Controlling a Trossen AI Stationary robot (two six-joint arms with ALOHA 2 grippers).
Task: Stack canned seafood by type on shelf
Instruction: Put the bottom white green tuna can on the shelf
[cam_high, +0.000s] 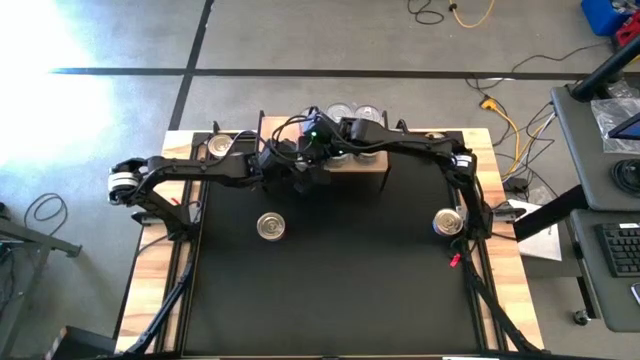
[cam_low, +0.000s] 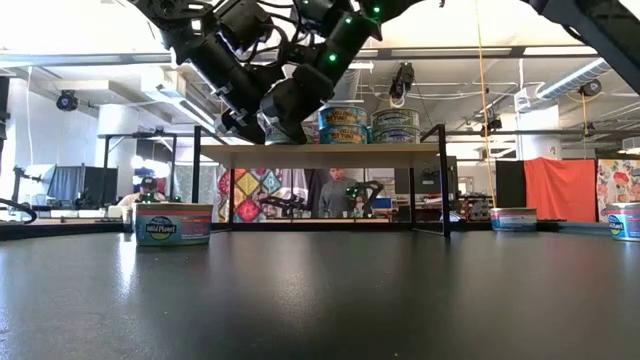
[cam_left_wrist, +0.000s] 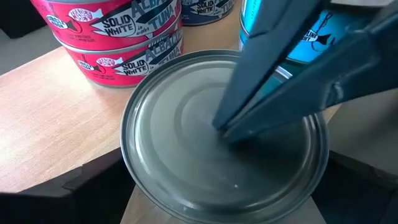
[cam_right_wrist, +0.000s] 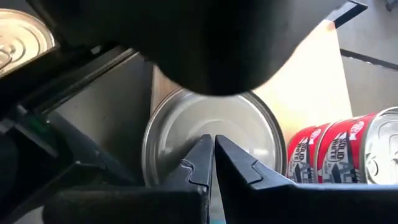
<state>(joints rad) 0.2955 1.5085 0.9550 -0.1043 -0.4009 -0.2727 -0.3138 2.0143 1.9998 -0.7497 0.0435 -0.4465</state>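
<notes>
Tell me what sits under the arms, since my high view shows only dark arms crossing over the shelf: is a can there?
Observer: Yes. The left wrist view shows a silver-lidded can over the shelf board, close before the left tool.
Operator: What is the right tool doing?
Observer: The right tool is shut, and its tips appear to rest on that can's lid.
Operator: Anything beside it?
Observer: Two red albacore tuna cans, stacked one on the other, stand on the board just beside it.
</notes>
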